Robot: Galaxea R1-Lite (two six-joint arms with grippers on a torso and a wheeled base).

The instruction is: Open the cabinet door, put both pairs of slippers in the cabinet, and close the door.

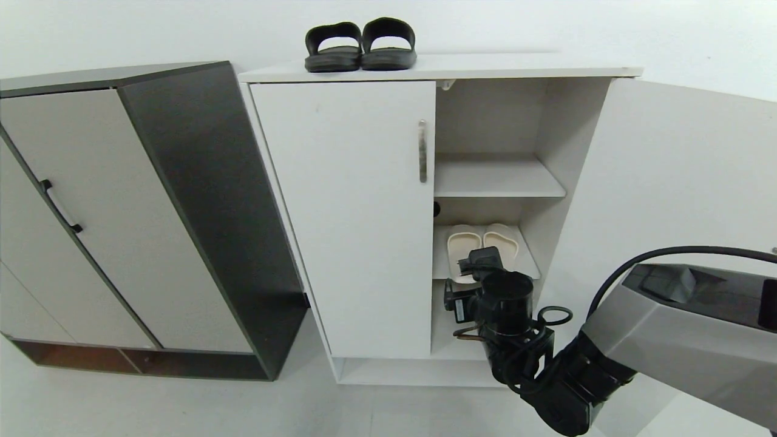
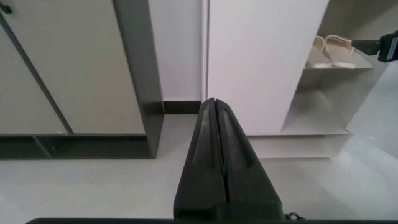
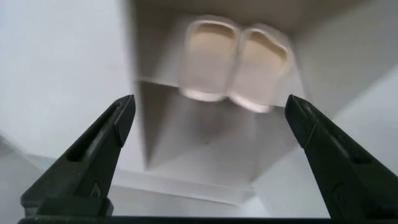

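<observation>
Cream slippers (image 1: 482,241) are already inside: the pair sits side by side on the lower shelf (image 1: 529,266) of the white cabinet (image 1: 516,64), in the right-hand compartment, toes pointing toward the back. The black slippers (image 1: 360,45) are up on top of that cabinet, near its left end, right next to each other and touching. The right door (image 1: 668,182) is swung wide open, while the left door (image 1: 346,218) is shut, with its metal handle (image 1: 422,151) running upright along the inner edge. The upper shelf (image 1: 498,179) sits above the cream pair. My right pincer (image 3: 209,102) hangs just in front of the cream slippers at shelf height with its fingers spread wide apart, gripping nothing; from the wrist cam I see the pair framed between the two fingers. My left pincer (image 2: 214,102) is low over the floor (image 1: 182,406), fingers pressed together with nothing between them, aimed roughly at the gap between the white cabinet and the dark grey cabinet (image 1: 200,200) standing to its left, whose doors are closed.
</observation>
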